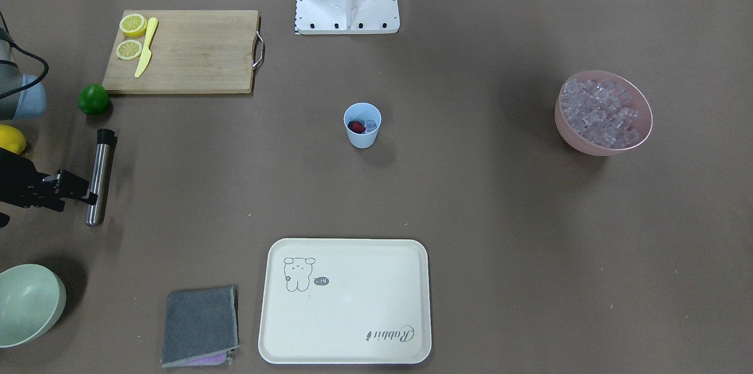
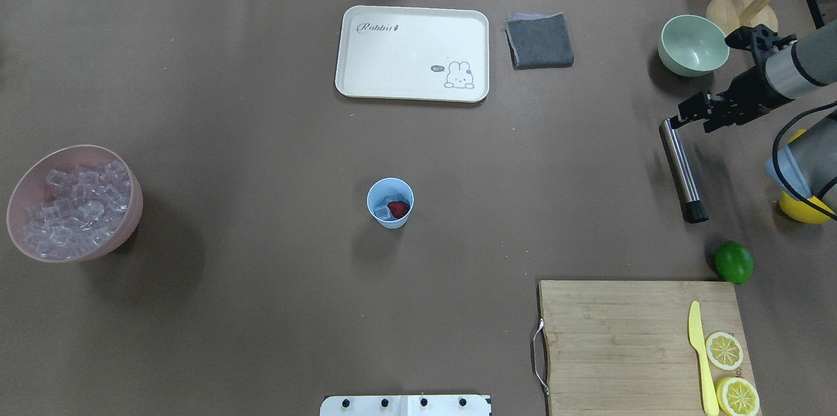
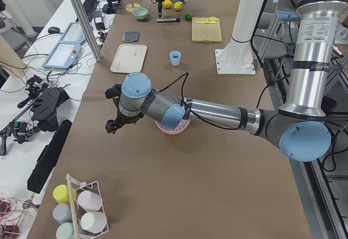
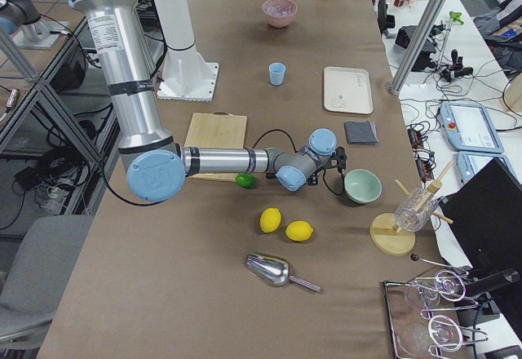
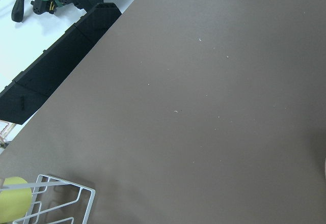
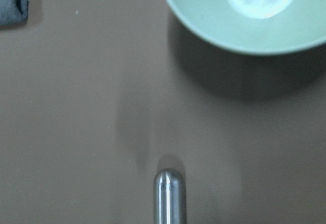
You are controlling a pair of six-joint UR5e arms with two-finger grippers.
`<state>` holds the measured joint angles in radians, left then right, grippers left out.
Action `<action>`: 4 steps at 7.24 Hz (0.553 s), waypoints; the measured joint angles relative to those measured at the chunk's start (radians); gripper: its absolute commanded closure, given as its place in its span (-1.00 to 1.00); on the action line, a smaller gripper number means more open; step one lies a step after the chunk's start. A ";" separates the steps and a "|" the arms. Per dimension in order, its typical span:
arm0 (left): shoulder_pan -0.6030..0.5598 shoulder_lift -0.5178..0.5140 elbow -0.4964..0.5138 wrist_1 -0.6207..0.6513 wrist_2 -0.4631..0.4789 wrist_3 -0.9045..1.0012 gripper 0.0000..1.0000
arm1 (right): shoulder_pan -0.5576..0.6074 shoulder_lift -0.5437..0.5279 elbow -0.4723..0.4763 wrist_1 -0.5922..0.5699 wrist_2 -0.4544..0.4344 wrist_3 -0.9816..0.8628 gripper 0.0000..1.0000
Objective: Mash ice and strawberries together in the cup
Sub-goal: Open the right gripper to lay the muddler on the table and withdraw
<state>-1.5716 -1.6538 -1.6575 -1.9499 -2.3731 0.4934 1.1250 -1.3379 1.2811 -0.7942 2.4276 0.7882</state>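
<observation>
The light-blue cup point(image 1: 362, 125) point(image 2: 390, 203) stands at the table's middle, with a red strawberry point(image 1: 355, 126) point(image 2: 398, 208) and a cube of ice point(image 1: 370, 124) point(image 2: 382, 210) inside it. More ice fills the pink bowl point(image 2: 19, 187) on my left side. A steel muddler point(image 2: 682, 169) point(image 1: 101, 177) lies flat on the table at my right. My right gripper point(image 2: 700, 115) point(image 1: 70, 191) hovers over its far end, looks open and holds nothing. The right wrist view shows the muddler's rounded tip point(image 6: 169, 193). My left gripper point(image 3: 110, 127) hangs beside the pink bowl; it is open and holds nothing.
A cream tray point(image 2: 412, 53) and a grey cloth point(image 2: 539, 40) lie at the far side. A pale green bowl point(image 2: 693, 44) stands just beyond the right gripper. Near me on the right are a lime point(image 2: 734, 262), a lemon point(image 2: 804, 210) and a cutting board point(image 2: 628, 344) with lemon slices and a yellow knife.
</observation>
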 measured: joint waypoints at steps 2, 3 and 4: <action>0.002 -0.001 0.003 0.007 0.001 -0.042 -0.94 | 0.086 -0.001 0.010 -0.027 0.027 -0.024 -1.00; 0.003 -0.001 0.004 0.012 0.002 -0.085 -0.94 | 0.128 0.001 0.030 -0.079 0.042 -0.073 -1.00; 0.003 -0.001 0.007 0.020 0.003 -0.129 -0.94 | 0.177 0.002 0.074 -0.175 0.049 -0.155 -1.00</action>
<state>-1.5683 -1.6551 -1.6509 -1.9301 -2.3703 0.3647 1.3019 -1.3355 1.3555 -0.9691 2.4765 0.6337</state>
